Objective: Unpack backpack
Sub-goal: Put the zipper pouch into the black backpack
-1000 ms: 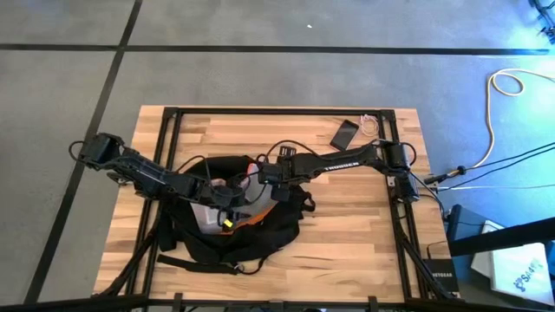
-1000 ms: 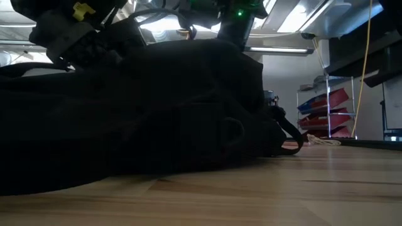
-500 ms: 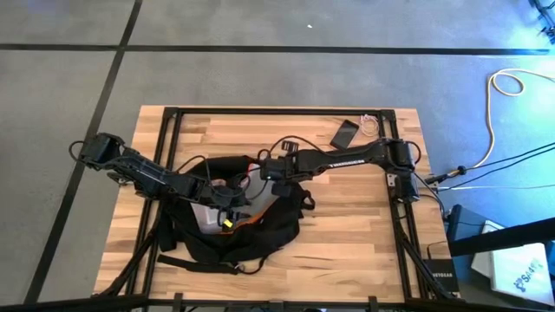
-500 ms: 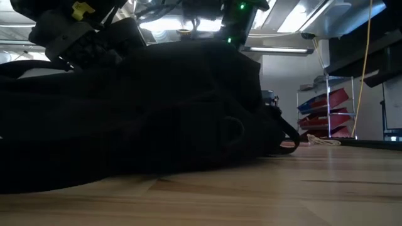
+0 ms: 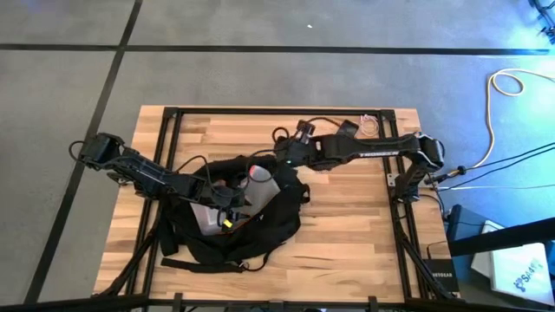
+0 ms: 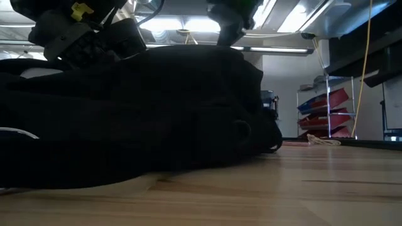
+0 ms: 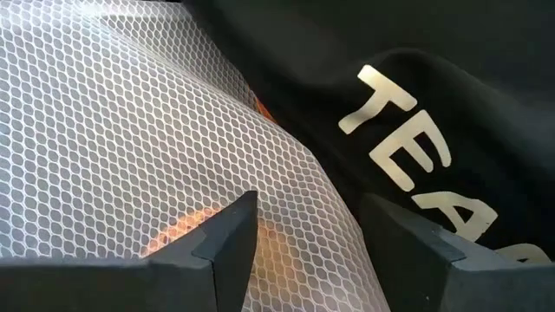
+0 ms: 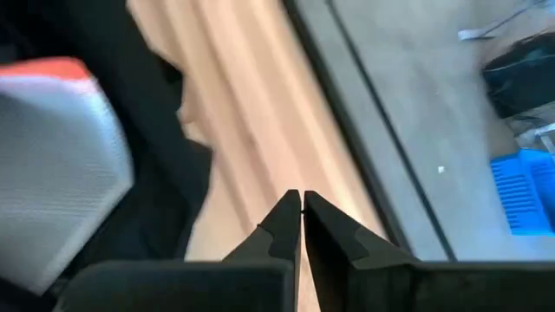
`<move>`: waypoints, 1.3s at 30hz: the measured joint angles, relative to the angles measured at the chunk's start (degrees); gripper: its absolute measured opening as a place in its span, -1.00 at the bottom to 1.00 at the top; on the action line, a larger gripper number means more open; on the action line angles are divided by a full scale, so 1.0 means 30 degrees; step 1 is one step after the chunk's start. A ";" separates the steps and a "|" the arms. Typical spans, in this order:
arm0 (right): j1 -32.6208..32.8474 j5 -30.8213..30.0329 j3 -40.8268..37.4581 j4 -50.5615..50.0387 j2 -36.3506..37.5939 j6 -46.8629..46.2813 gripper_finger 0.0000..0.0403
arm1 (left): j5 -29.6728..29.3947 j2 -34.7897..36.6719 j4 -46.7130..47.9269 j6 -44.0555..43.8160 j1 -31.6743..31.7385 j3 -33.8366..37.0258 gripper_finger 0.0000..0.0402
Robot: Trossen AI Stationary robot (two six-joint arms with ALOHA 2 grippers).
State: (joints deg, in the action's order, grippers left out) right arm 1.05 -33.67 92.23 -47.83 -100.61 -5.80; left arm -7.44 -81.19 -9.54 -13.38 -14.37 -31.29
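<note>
We note the backpack (image 5: 234, 217) lying open on the worktop (image 5: 347, 234) nearer its left and front edges, the left gripper (image 5: 227, 201) inside its mouth with fingers parted around grey mesh lining (image 7: 130, 147), and the right gripper (image 5: 270, 161), pinched shut and empty, just above its back rim.

High cam: overhead, straight down, takes in the whole table (image 5: 364, 234) and both arms. Low cam: table height, level, facing the room, hard up against the backpack (image 6: 157, 113). Left wrist cam: pressed close to white mesh (image 7: 130, 147) just ahead of its pincer. Right wrist cam: past its pincer over table edge and floor. All four catch the backpack.
</note>
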 joint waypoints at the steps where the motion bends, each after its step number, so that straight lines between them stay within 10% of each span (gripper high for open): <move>1: 0.0145 -0.0242 0.0000 0.0007 0.0189 0.0000 -1.00 | 0.0000 0.0000 -0.0001 0.0006 0.0000 0.0000 -0.07; 14: 0.1740 0.5001 -0.0044 -0.1301 -0.1947 0.0667 -0.88 | -0.0022 0.0000 -0.0033 0.0013 0.0000 0.0000 -0.07; 23: 0.1814 0.5947 0.0012 0.0556 -0.3863 0.2076 -0.25 | -0.0105 0.0000 -0.0023 0.0079 -0.0194 0.0000 -0.07; 32: 0.2015 0.0295 -0.0015 0.0606 -0.5961 0.3109 0.60 | -0.0102 0.0000 -0.0031 0.0020 -0.0211 0.0000 -0.07; 39: 0.2030 -0.1283 -0.0007 0.0358 -0.6142 0.3376 0.87 | -0.0102 0.0000 -0.0020 0.0002 -0.0211 0.0000 -0.07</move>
State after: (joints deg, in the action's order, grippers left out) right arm 7.14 -37.52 92.20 -46.76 -119.04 4.33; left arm -7.75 -81.19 -9.60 -13.38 -15.00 -31.29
